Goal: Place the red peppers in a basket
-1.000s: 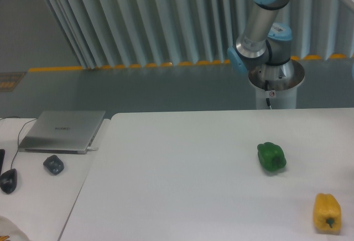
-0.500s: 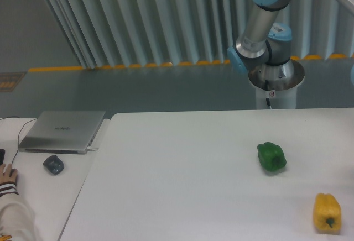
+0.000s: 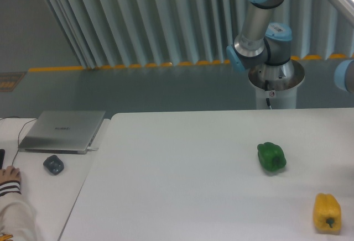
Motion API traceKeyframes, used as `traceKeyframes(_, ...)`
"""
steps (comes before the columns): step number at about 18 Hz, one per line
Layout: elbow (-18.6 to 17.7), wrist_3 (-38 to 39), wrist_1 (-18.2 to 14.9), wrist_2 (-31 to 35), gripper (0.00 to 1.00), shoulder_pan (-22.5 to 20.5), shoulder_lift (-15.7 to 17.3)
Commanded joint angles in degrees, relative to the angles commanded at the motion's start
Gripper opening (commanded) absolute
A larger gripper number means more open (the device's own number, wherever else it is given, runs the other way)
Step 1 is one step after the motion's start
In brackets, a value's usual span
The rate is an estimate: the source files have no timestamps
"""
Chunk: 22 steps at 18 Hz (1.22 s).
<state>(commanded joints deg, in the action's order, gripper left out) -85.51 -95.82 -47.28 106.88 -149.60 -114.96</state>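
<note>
A single fixed camera looks down at a slant across the white desk (image 3: 182, 163) from its near side, facing the pleated grey curtain wall (image 3: 138, 20) and the yellow floor line (image 3: 110, 66) at the back. It stands at middle range: the arm's base (image 3: 275, 83) rises behind the far edge, its upper links cut off by the top and right borders. At the left, a lower side surface with a closed laptop (image 3: 62, 131) enters the frame (a person's hand (image 3: 10, 174) rests there).
</note>
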Motion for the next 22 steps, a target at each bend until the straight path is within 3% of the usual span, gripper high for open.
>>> traceKeyframes(5,-3.96,2.3,-1.31,-0.01,1.0,2.63,2.72)
traceKeyframes(10,-2.74,3.36,-13.25,-0.79,1.0,5.89,4.48)
traceKeyframes(14,-1.42,8.16,-21.95,-10.35,1.0,6.24,6.59)
traceKeyframes(19,-0.98,11.78,-27.5,-14.93,1.0,7.48,8.26)
traceKeyframes(22,-0.89,14.17,-27.51,-17.06,1.0,7.48,8.35)
